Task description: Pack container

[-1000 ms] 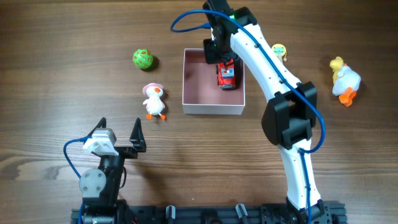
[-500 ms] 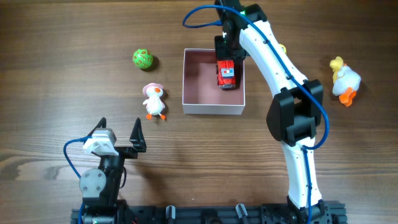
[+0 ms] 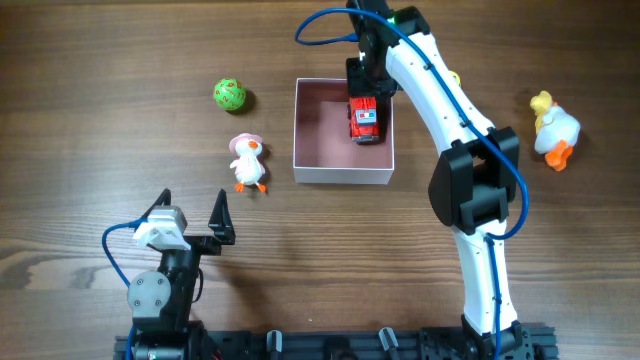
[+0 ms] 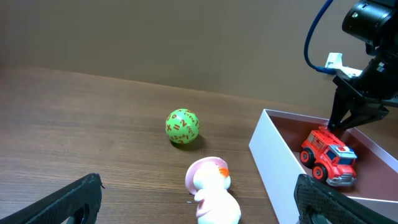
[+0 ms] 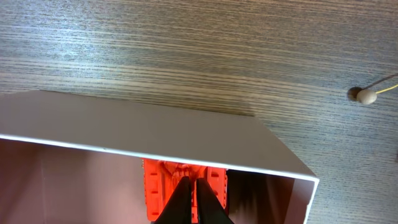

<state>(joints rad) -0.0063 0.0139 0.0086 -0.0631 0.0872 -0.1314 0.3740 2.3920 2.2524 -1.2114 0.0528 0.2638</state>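
Note:
The container [image 3: 340, 175] is a square white box with a dusty-pink inside, at the table's middle. A red fire truck [image 3: 365, 120] lies in its far right part. My right gripper [image 3: 362, 94] hangs at the truck's far end, jaws shut with nothing between them. In the right wrist view the shut fingertips [image 5: 181, 190] point down at the truck [image 5: 158, 186] behind the container's white wall [image 5: 155, 137]. My left gripper [image 3: 192, 205] stands wide open near the front left, holding nothing.
A green ball [image 3: 229, 95] lies left of the container and a white duck with a pink hat [image 3: 247, 163] stands nearer me. A yellow-and-white duck [image 3: 553, 130] sits far right. The right arm [image 3: 440, 110] stretches along the container's right side.
My right gripper has shifted a little to the right, from beside the truck to its far end, and the arm now covers a yellow toy. The left arm has not moved.

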